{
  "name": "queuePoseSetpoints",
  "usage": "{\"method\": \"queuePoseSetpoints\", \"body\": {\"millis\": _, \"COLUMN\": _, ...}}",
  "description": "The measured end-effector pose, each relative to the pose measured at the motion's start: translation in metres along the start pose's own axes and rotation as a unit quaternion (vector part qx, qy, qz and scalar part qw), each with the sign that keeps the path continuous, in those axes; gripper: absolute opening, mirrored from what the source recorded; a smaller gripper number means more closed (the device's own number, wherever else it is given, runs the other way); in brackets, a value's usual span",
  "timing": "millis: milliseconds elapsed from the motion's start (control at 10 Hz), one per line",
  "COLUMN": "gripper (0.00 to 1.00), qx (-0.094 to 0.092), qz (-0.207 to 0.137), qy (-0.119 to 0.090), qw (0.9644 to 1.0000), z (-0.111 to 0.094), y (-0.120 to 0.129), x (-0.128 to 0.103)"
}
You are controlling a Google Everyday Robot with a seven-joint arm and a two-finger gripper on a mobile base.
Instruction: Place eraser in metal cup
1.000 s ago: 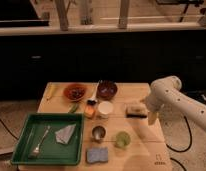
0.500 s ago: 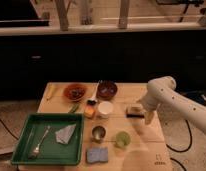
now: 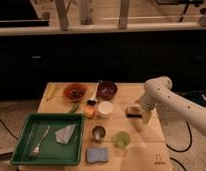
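One thing moves in the last second, and that is the white arm (image 3: 161,92): its elbow has slid a little to the left and sunk, bringing the gripper (image 3: 144,119) down at the right side of the wooden table (image 3: 146,150) until it hangs just beside the eraser (image 3: 133,110), on its right. The eraser has not shifted at all; it lies flat on the table, tan face up over its dark base, to the right of the white cup (image 3: 105,108). We judge the jaws to be spread wide and empty, since nothing sits between them and the eraser rests on the wood by itself. We cannot tell whether a finger already touches the block's right end. For the task this means we are at the end of the approach and the grasp has not yet been made. The metal cup (image 3: 98,132) stands upright near the table's middle, left of the translucent green cup (image 3: 122,139) and just right of the green tray (image 3: 48,116), so the carry would run left and toward the front edge. We think the next move calls for straddling the eraser squarely before clenching, because a skewed pinch could push it toward the white cup. The green cup, standing nearest the route, is what we would steer clear of when lowering into the metal cup's narrow mouth.
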Motion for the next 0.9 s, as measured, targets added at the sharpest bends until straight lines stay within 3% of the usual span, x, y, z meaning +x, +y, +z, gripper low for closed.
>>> {"method": "queuePoseSetpoints", "body": {"millis": 900, "gripper": 0.8, "qx": -0.014, "qz": -0.009, "qy": 0.006, "qw": 0.9998, "z": 0.015, "y": -0.005, "x": 0.0}}
